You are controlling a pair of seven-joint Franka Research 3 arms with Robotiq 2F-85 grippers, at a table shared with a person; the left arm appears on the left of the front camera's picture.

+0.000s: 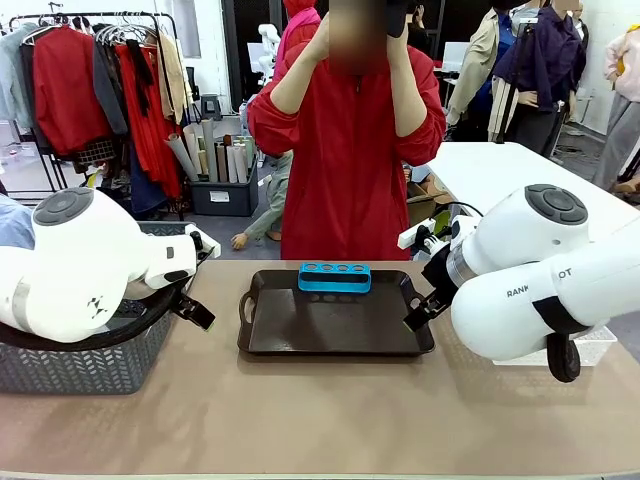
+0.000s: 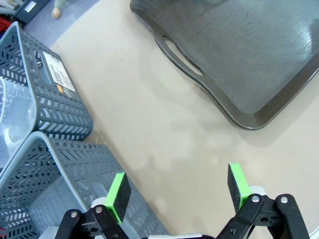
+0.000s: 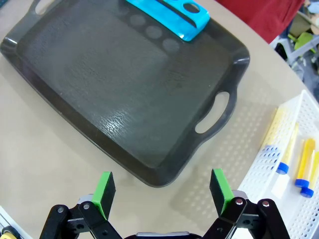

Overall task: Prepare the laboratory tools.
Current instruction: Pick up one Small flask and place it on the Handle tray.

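Starting out: your blue rack (image 1: 334, 277) sits on the tray (image 1: 330, 330); tubes (image 3: 305, 159) wait lower right; left claw (image 2: 177, 191) and right claw (image 3: 162, 191) hang open, empty.

The left arm (image 1: 70, 265) and right arm (image 1: 540, 285) are white and rounded with grey joint caps, the right one bearing dark lettering and a black strap, and the left end effector (image 2: 178, 190) and right end effector (image 3: 162, 190) are black with green pads (image 2: 118, 194) and silver screws.
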